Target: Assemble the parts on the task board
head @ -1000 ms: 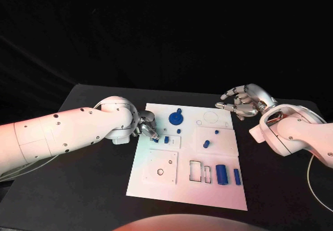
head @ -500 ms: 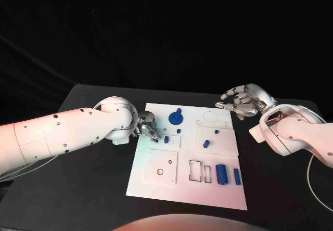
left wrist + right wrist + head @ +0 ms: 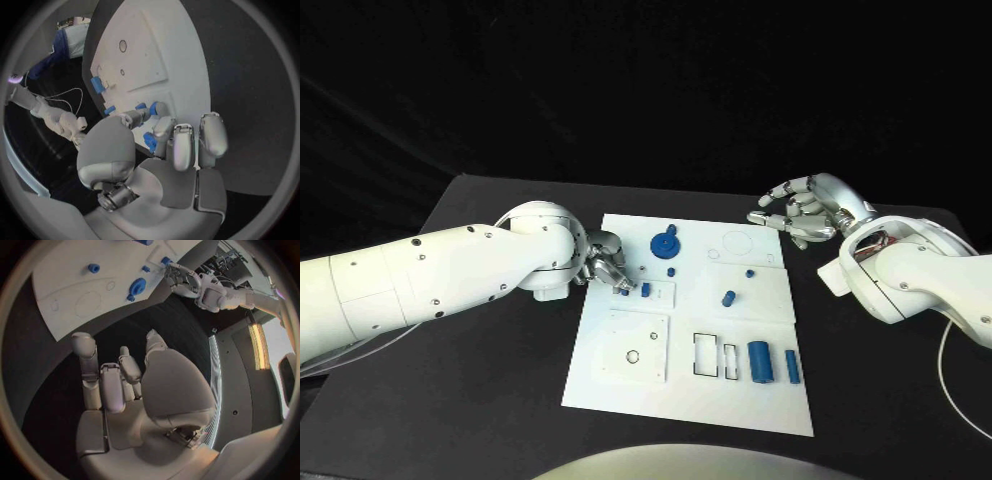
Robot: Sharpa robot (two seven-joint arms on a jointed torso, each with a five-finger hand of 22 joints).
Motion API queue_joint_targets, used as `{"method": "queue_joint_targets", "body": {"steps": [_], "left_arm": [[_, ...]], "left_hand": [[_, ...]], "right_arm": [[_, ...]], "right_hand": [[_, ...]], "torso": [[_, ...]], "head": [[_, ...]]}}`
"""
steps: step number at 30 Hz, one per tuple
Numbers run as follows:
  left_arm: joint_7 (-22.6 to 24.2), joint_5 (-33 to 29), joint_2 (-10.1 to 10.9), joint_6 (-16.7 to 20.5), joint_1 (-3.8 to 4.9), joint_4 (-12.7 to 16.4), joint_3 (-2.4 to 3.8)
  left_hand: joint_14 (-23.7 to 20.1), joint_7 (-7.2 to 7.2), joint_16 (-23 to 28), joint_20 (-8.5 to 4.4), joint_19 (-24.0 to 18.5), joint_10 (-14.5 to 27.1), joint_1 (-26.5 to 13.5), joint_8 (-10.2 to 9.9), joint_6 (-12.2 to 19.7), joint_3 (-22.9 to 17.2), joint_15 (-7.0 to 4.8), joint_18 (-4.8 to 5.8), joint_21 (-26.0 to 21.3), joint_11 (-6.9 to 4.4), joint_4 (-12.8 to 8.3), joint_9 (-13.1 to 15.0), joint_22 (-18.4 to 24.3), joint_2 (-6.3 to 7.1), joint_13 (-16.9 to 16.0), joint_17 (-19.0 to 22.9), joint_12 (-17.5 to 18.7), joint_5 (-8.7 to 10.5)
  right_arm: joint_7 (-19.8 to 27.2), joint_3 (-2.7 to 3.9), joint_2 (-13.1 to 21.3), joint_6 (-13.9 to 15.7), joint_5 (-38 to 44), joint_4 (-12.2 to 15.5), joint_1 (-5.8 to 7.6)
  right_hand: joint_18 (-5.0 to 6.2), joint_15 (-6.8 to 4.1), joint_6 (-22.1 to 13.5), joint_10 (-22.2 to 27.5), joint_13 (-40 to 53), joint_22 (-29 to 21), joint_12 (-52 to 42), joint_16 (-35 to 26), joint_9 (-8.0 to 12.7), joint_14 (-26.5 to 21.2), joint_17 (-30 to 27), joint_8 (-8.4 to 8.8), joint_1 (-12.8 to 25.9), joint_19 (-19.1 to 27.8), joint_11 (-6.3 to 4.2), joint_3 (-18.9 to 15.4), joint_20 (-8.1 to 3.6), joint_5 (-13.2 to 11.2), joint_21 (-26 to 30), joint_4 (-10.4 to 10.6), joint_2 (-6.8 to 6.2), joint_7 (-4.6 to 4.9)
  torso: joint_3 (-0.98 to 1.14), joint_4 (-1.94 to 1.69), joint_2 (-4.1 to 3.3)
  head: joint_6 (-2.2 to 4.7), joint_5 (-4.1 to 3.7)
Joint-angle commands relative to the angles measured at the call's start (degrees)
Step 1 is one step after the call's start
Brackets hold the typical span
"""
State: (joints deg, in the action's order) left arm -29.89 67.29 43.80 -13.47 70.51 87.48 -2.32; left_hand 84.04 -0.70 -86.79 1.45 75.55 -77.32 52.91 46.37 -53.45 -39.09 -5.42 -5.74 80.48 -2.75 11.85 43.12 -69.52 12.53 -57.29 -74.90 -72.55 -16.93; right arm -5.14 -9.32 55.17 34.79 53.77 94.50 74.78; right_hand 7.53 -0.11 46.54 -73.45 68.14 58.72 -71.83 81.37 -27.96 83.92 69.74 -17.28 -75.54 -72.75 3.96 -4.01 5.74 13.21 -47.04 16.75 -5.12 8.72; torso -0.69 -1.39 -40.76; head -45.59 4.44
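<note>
The white rectangular task board [image 3: 689,320] lies mid-frame on the black table [image 3: 488,400] in the head view. The small blue plastic parts on it include a round disc with a knob [image 3: 665,243] near its upper edge, a short peg [image 3: 728,298] right of centre, and two upright bars [image 3: 762,362] at lower right.

The left hand [image 3: 603,265] sits at the board's upper left edge, fingers bent down over a small blue piece [image 3: 150,141]. The left wrist view shows blue between the fingertips, so it appears to be pinching that part; contact is judged, not certain.

The right hand [image 3: 802,210] hovers off the board's upper right corner, fingers loosely curled and apart, holding nothing.

Judgement: the parts look rigid, light and smooth, so liable to slip or tip. Hold them by opposite flat sides, low and square to the recess.
</note>
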Motion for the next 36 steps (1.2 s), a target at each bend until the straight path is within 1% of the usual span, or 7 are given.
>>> {"method": "queue_joint_targets", "body": {"steps": [1, 8, 16, 25, 31, 33, 36], "left_arm": [[0.16, -0.28, -0.13, -0.59, -0.04, -0.07, -0.02], [0.15, -0.29, -0.08, -0.49, -0.04, -0.37, -0.02], [0.23, -0.29, 0.11, 0.07, -0.05, -0.47, 0.02], [0.31, -0.35, 0.21, 1.04, -0.08, -0.47, 0.04], [0.51, -1.54, 0.76, 2.59, -0.25, 0.10, 0.13], [0.71, -2.68, 1.26, 3.77, -0.34, 0.64, 0.31], [1.12, -4.98, 2.01, 5.90, -0.42, 1.32, 0.83]], "left_hand": [[4.11, -0.23, -0.24, -0.18, 0.39, -0.31, -0.46, -0.10, -0.07, 0.34, -0.19, 1.18, -0.18, -0.07, 0.01, -0.06, -0.03, -0.26, 0.02, -7.47, -0.01, 0.19], [4.11, -0.26, -0.24, -0.18, 0.39, -0.23, -0.47, -0.22, -0.11, 1.72, -0.19, 1.18, -0.22, -0.05, 0.79, -0.09, -0.02, -0.40, 0.17, -7.48, 0.11, 0.20], [4.11, -0.33, -0.25, -0.19, 0.40, -0.26, -0.96, -0.52, -0.33, 6.89, -0.15, 1.16, -0.34, 0.01, 4.20, -0.14, 0.01, -0.38, 0.05, -7.51, 0.13, 0.18], [4.11, -0.30, -0.25, -0.22, 0.43, -0.20, -1.43, -0.69, -0.35, 9.72, -0.16, 1.17, -0.38, 0.00, 4.84, -0.16, -0.01, -0.46, 0.15, -7.51, 0.24, 0.25], [4.10, -0.28, -0.24, -0.23, 0.42, -0.21, -1.54, -0.71, -0.36, 10.14, -0.17, 1.16, -0.40, -0.01, 4.85, -0.16, 0.00, -0.51, 0.13, -7.49, 0.23, 0.26], [4.11, -0.28, -0.25, -0.23, 0.40, -0.05, -1.49, -0.73, -0.32, 10.20, -0.17, 1.15, -0.41, -0.01, 4.82, -0.16, 0.03, -0.53, 0.52, -7.51, 0.45, 0.23], [4.08, -0.40, -0.21, -0.24, -0.29, 0.71, -0.77, -0.99, 0.17, 10.91, -0.13, 0.94, -0.94, 0.08, 4.70, -0.19, 1.01, -0.78, 1.89, -7.42, 1.32, -0.04]], "right_arm": [[0.46, 0.01, 0.01, 0.06, 0.30, 0.08, -0.03], [0.45, 0.01, 0.07, 0.08, 0.30, 0.11, -0.03], [0.47, 0.01, 0.10, 0.08, 0.30, 0.10, -0.03], [0.49, 0.01, 0.11, 0.07, 0.30, 0.11, -0.03], [0.54, 0.01, 0.09, 0.06, 0.30, 0.10, -0.03], [0.58, 0.01, 0.08, 0.07, 0.30, 0.09, -0.03], [0.62, 0.01, 0.07, 0.11, 0.30, 0.06, -0.03]], "right_hand": [[0.82, -0.26, -0.29, 0.38, 0.00, -0.04, 0.24, -0.34, -0.08, 1.49, -0.10, -0.30, 0.35, 0.17, 0.00, -0.37, -0.11, -0.12, 0.22, 0.11, 0.15, 0.02], [0.83, -0.26, -0.30, 0.43, -0.08, -0.08, 0.30, -0.36, -0.08, 1.49, -0.12, -0.32, 0.44, 0.17, 0.00, -0.42, -0.11, -0.13, 0.28, 0.12, 0.14, 0.02], [0.84, -0.26, -0.34, 0.43, -0.10, -0.15, 0.29, -0.38, -0.07, 1.50, -0.11, -0.36, 0.66, 0.16, 0.00, -0.52, -0.11, -0.14, 0.41, 0.14, 0.14, 0.02], [0.84, -0.26, -0.34, 0.43, -0.10, -0.15, 0.29, -0.38, -0.07, 1.50, -0.11, -0.36, 0.66, 0.16, 0.00, -0.52, -0.11, -0.14, 0.41, 0.14, 0.14, 0.02], [0.84, -0.26, -0.34, 0.43, -0.10, -0.15, 0.29, -0.38, -0.07, 1.50, -0.11, -0.36, 0.66, 0.16, 0.00, -0.52, -0.11, -0.14, 0.41, 0.14, 0.14, 0.02], [0.84, -0.26, -0.34, 0.43, -0.10, -0.15, 0.29, -0.38, -0.07, 1.50, -0.11, -0.36, 0.66, 0.16, 0.00, -0.52, -0.11, -0.14, 0.41, 0.14, 0.14, 0.02], [0.84, -0.26, -0.34, 0.43, -0.10, -0.15, 0.29, -0.38, -0.07, 1.50, -0.11, -0.36, 0.66, 0.16, 0.00, -0.52, -0.11, -0.14, 0.41, 0.14, 0.14, 0.02]], "torso": [[-0.01, 0.00, 0.00], [0.00, -0.01, 0.00], [-0.03, 0.01, -0.01], [-0.03, -0.01, 0.02], [-0.05, 0.00, 0.00], [-0.07, 0.04, 0.00], [-0.08, 0.03, 0.00]], "head": [[0.05, -0.04], [0.09, -0.03], [0.14, -0.02], [0.15, -0.06], [0.21, -0.03], [0.28, -0.08], [0.37, -0.13]]}}
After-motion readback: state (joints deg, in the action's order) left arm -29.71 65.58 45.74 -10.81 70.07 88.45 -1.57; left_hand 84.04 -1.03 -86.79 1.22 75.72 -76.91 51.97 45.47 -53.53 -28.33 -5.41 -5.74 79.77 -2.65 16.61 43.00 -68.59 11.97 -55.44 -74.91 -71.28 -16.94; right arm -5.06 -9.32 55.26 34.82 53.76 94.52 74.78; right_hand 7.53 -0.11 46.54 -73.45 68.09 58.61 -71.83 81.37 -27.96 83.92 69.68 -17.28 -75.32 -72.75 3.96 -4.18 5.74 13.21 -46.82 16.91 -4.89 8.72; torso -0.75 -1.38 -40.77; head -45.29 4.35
